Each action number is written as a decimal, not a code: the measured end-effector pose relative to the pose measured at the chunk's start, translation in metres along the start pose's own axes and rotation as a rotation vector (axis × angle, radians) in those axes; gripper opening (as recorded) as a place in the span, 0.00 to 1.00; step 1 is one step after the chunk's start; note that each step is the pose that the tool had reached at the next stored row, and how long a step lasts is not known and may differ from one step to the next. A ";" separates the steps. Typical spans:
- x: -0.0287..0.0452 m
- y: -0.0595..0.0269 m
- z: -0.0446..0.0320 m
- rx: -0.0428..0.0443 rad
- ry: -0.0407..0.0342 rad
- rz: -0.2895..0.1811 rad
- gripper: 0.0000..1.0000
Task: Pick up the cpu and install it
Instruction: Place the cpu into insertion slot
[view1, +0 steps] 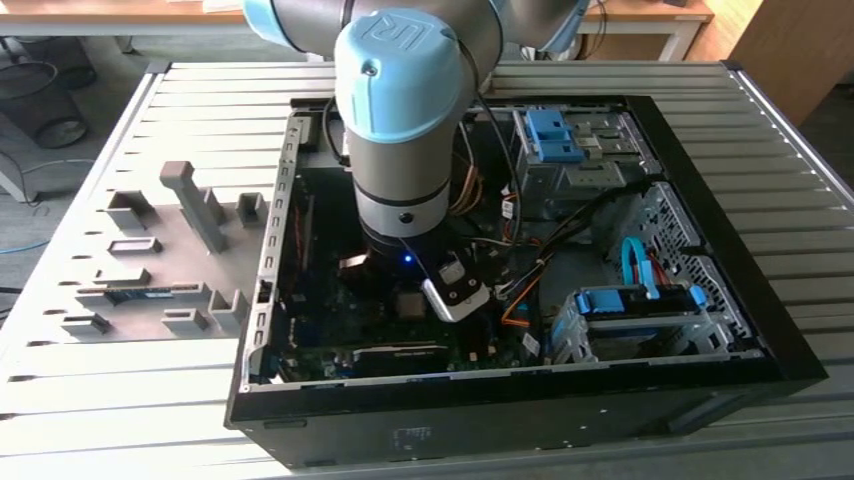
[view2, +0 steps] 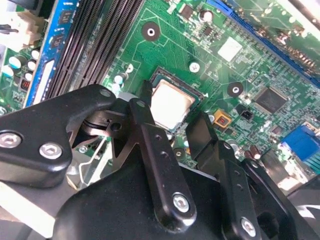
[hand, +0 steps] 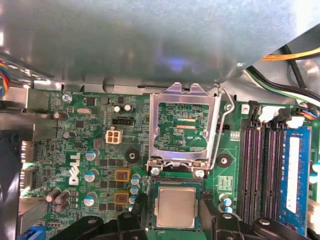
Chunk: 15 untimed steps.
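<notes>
The claw (view2: 172, 114) hangs spread, a finger on each side of the cpu (view2: 171, 102), neither seeming to touch it. The cpu lies between them in the socket (hand: 176, 185). Seating it well, I judge, needs it level, with no sideways drag. It looks flat and square: silver-grey lid, thin dark rim.

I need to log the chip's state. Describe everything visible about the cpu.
The cpu is a small flat square with a dull silver-grey metal top and a thin dark rim. It lies level, metal side up, within the socket outline on the green motherboard, next to the metal retention frame, which is swung open. The gripper hangs close over it; whether they touch cannot be told.
</notes>
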<state>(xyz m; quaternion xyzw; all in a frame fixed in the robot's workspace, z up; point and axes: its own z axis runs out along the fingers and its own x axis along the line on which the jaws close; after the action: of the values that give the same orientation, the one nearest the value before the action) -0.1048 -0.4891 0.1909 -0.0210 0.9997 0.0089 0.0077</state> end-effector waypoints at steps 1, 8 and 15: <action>0.0001 0.0000 -0.0022 0.0008 0.0006 0.000 0.55; -0.0020 0.0000 -0.0098 0.0007 0.0031 0.000 0.55; -0.0029 0.0005 -0.0330 0.0007 0.0039 0.000 0.55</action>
<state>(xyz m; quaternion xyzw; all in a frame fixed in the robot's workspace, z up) -0.1024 -0.4891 0.2239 -0.0210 0.9997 0.0085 0.0057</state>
